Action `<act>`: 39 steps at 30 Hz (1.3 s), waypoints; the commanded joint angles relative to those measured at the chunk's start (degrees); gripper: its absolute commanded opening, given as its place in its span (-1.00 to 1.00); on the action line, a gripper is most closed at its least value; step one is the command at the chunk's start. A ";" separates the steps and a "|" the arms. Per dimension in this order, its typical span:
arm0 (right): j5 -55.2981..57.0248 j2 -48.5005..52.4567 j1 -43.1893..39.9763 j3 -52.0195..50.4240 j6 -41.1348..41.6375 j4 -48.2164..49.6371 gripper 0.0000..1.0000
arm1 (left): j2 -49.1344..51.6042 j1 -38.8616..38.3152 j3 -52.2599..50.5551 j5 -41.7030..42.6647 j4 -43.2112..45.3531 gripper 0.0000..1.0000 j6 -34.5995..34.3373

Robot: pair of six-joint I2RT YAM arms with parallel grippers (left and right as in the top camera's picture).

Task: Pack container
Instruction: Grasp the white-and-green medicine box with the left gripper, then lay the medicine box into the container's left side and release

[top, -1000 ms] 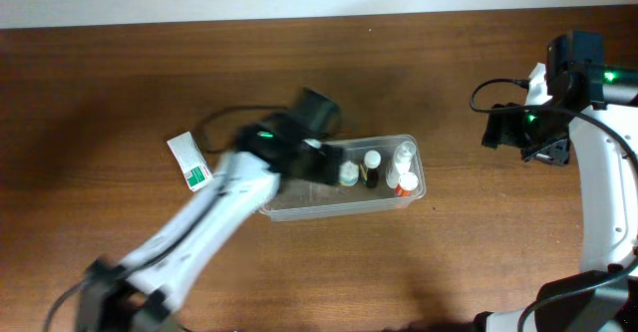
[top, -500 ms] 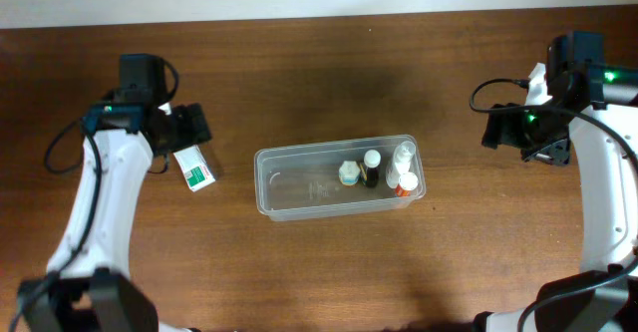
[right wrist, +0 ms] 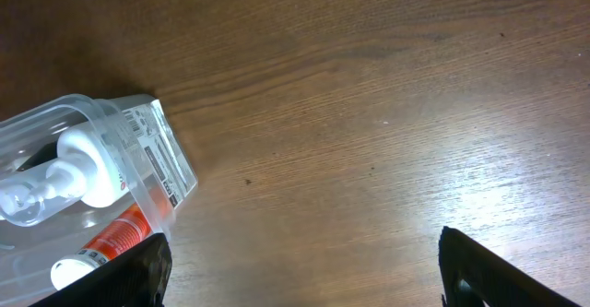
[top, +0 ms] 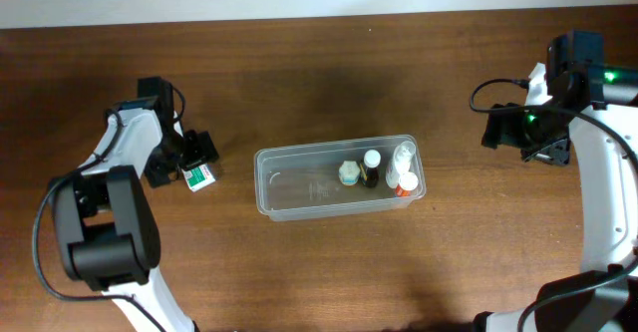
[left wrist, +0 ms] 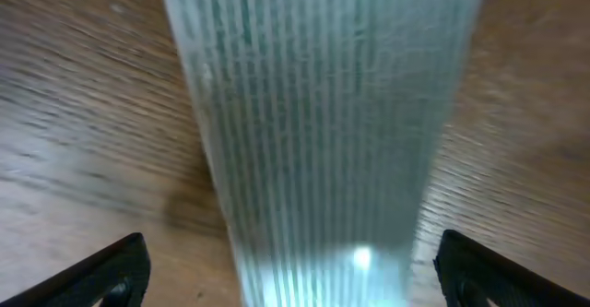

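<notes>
While four small things already sit in the right end of the clear plastic container (top: 289,187), which lies at the centre of the overhead view on the wooden table (top: 299,63), its left half is bare. The four are a white-capped jar (top: 348,173), a dark bottle (top: 371,166), a clear pump bottle (top: 403,156) and an orange tube (top: 406,183); a white-and-green packet (top: 202,178) lies on the table left of the container, apart from it, with the left gripper (top: 195,155) right over its upper end; the right gripper (top: 493,133) hangs at the upper right of the frame, well apart from the container.

In the left wrist view the packet (left wrist: 323,132) fills the middle of the frame, blurred by closeness; the dark fingertips (left wrist: 115,270) show only at the two lower corners, so the jaws stand wide apart with the packet between them, not pinched.

In the right wrist view the container's right end (right wrist: 157,150) is at the left edge, the pump bottle (right wrist: 83,164) and orange tube (right wrist: 115,238) visible through its wall; the fingertips (right wrist: 138,270) sit at the bottom corners, jaws apart over bare wood, holding nothing.

Packing looks most of the way done; the packet seems the last loose item; what is left is to close on it, lift it and set it in the bare left half.
</notes>
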 commanded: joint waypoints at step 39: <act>-0.31 -0.15 -0.13 -0.35 -0.48 0.20 0.69 | -23.08 -40.74 -1.55 -6.32 -5.25 -0.06 34.03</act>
